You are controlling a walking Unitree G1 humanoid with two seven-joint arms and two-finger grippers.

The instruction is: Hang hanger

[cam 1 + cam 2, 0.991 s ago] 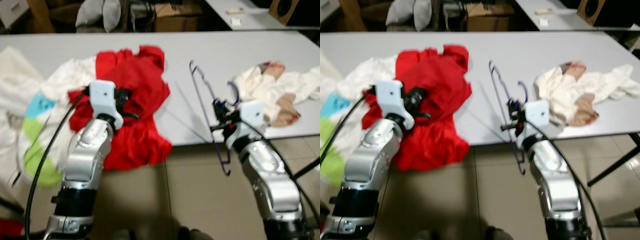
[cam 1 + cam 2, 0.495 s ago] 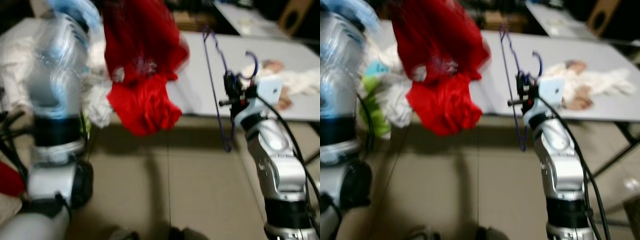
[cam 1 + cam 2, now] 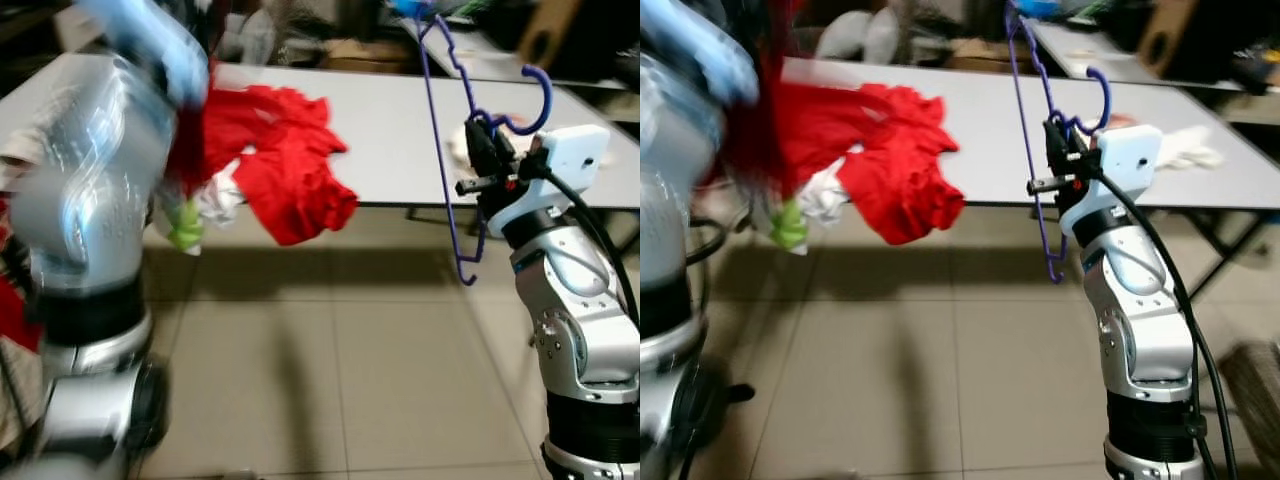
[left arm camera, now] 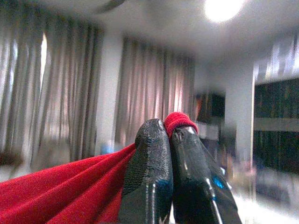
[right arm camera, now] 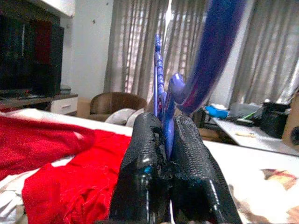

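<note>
**Operator:** Two tools are loaded. What changed over the last second?

**Technician:** The left tool, a pair of black fingers pressed together on a fold of the red fabric garment, has swung up from the grey table, dragging the garment's upper part off the surface. The thin purple wire hanger rose with the right tool and now stands upright, clear of the table, one shoulder end uppermost.

**Operator:** Consequence for the task?

**Technician:** Judged status: both items are airborne and ready for joining or transport; hanging is not yet done.

**Operator:** Arm pose?

**Technician:** Left arm raised high and blurred. Right forearm vertical, its tool clamped on the hanger just below the hook.
</note>
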